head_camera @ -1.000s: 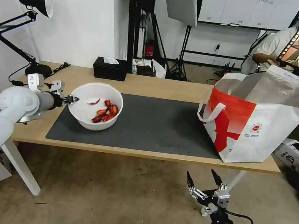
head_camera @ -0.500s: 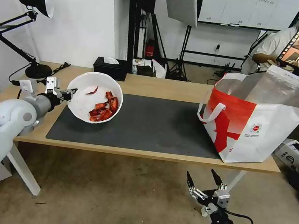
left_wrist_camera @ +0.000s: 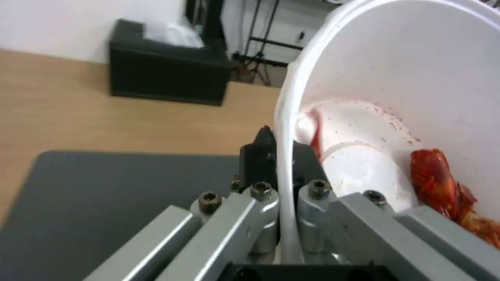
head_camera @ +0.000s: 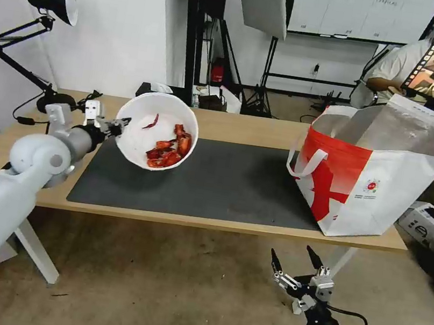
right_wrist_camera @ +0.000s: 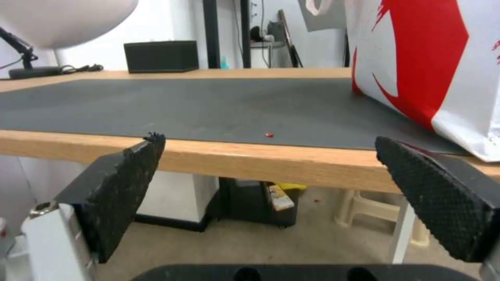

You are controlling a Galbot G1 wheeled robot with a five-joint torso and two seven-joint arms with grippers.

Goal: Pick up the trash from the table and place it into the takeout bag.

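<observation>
A white round bowl (head_camera: 157,131) of red food scraps hangs tilted above the left part of the dark grey mat (head_camera: 224,185), its opening facing me. My left gripper (head_camera: 119,127) is shut on the bowl's left rim; in the left wrist view the rim (left_wrist_camera: 284,156) runs between the fingers (left_wrist_camera: 258,156). The takeout bag (head_camera: 379,170), white and red with foil lining, stands open at the table's (head_camera: 244,126) right end. My right gripper (head_camera: 294,261) hangs open below the table's front edge, its pads (right_wrist_camera: 125,187) wide apart.
A black tissue box (head_camera: 152,89) stands at the back of the table behind the bowl. A black desk lamp (head_camera: 50,2) rises at the far left. A small red crumb (right_wrist_camera: 268,134) lies on the mat near the front edge.
My left gripper has lifted the bowl off the mat and carried it up and to the right, tilting its opening toward me. The right arm has not moved.
</observation>
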